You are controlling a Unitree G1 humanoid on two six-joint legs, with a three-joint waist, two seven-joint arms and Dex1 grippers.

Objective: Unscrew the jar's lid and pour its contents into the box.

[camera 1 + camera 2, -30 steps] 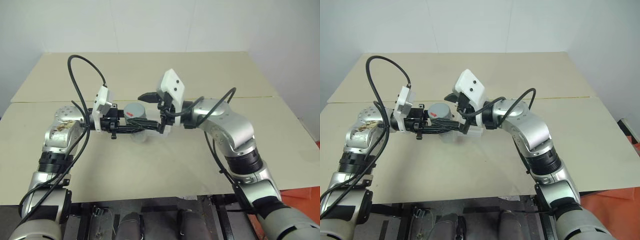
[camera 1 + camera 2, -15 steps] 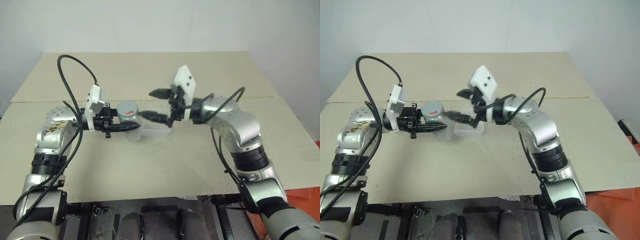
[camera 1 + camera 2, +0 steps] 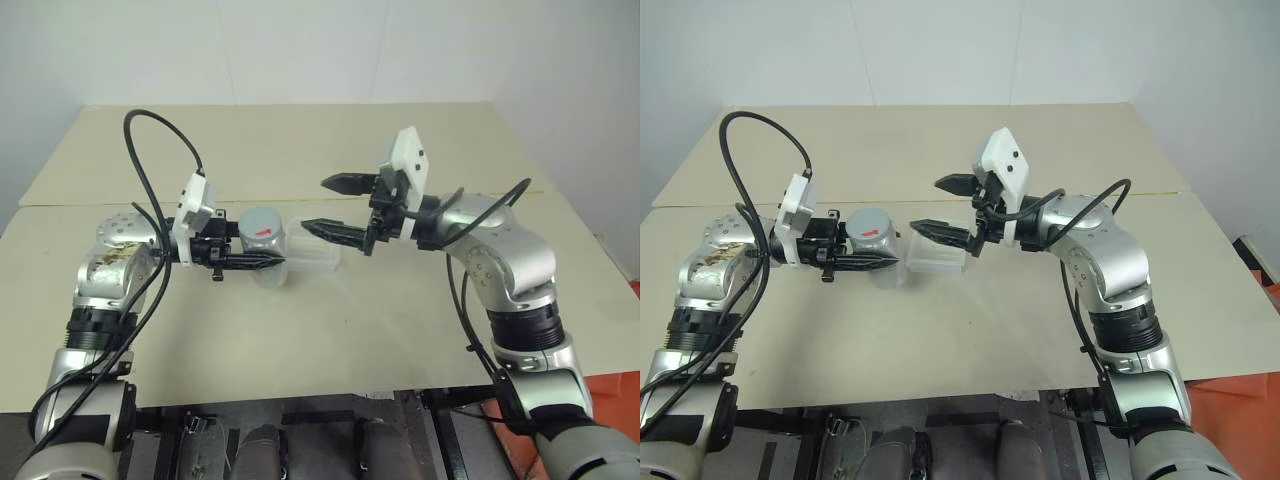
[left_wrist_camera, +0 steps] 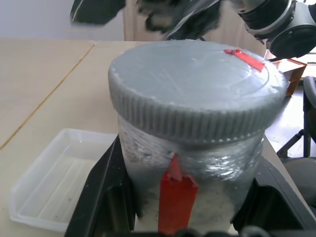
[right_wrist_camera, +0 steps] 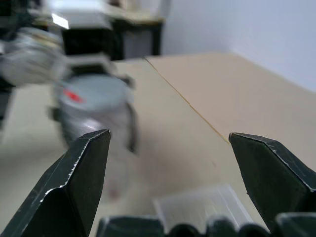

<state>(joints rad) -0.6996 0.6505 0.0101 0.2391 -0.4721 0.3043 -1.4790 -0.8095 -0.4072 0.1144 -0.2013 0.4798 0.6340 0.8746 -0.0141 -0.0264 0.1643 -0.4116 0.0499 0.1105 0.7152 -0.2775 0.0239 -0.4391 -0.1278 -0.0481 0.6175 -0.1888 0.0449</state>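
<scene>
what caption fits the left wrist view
Left gripper shut on the lidded jar, the box beside it on the table.

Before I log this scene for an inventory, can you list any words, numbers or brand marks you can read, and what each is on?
No readable text.
Lid: a plain red mark, no letters.
Jar: a plain red strip, no print.
Box: clear plastic, unmarked.
</scene>
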